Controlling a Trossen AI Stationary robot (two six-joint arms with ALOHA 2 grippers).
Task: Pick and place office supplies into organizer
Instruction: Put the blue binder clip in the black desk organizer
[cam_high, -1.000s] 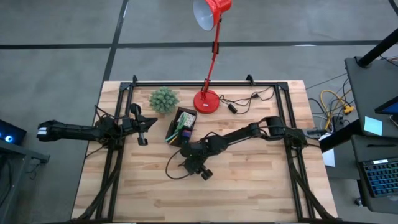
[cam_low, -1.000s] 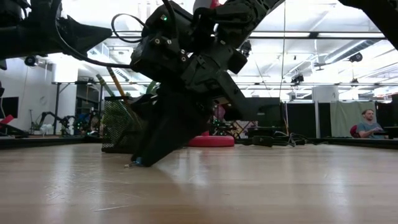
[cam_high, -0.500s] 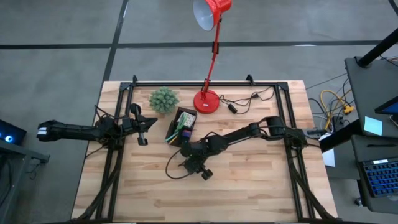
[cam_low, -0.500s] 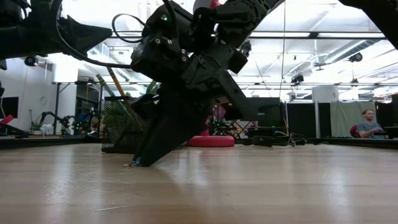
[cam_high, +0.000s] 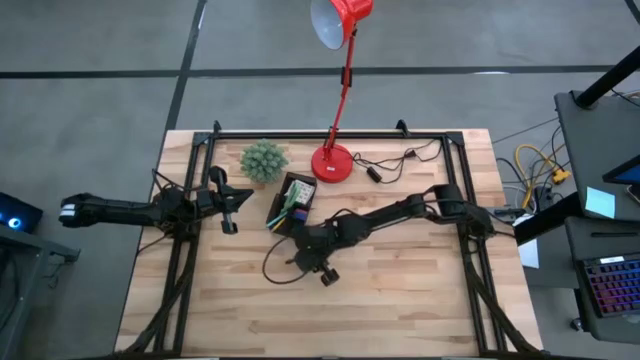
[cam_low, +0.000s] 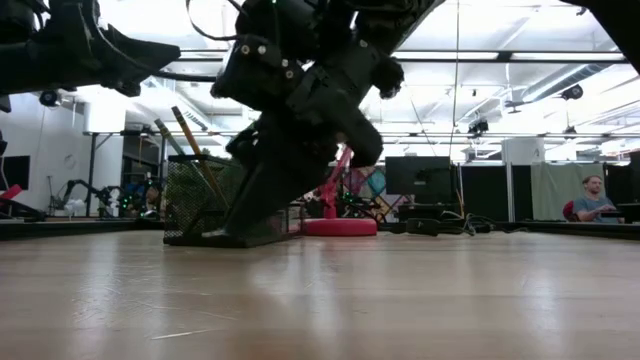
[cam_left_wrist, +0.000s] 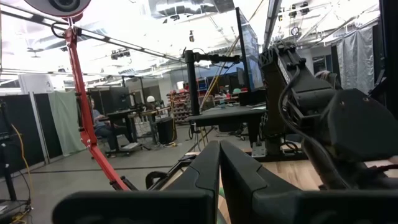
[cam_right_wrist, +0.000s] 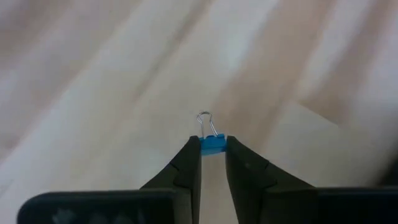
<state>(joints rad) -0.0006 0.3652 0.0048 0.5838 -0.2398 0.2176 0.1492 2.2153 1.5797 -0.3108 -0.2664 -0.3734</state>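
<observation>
A small blue binder clip (cam_right_wrist: 213, 144) with a wire handle sits between the fingertips of my right gripper (cam_right_wrist: 213, 152), which is shut on it just in front of the organizer. The black organizer (cam_high: 290, 203) stands on the table near the lamp base, with pens and pencils sticking up out of it (cam_low: 190, 135). In the low view my right gripper (cam_low: 232, 228) slants down, its tips off the wood. My left gripper (cam_left_wrist: 219, 152) waits shut at the table's left side (cam_high: 228, 208), holding nothing. My right gripper pinches the clip's blue body (cam_right_wrist: 213, 142) between its two fingertips, right at their free ends. The fingers slant down from the table's right side. The wire handle (cam_right_wrist: 205, 118) sticks out past the tips, and the clip is lifted clear of the table.
A red desk lamp has its round base (cam_high: 332, 162) behind the organizer, and a green spiky plant (cam_high: 263, 160) stands to the base's left. A black cord (cam_high: 395, 160) lies at the back. Bare wood (cam_high: 400, 300) stretches toward the near edge. A person (cam_low: 596, 197) sits far off in the room.
My right gripper has risen from the table, where its fingertips rested on the wood beside a small blue piece, and it has tipped a little. The blue clip has come up with it, clear of the table.
</observation>
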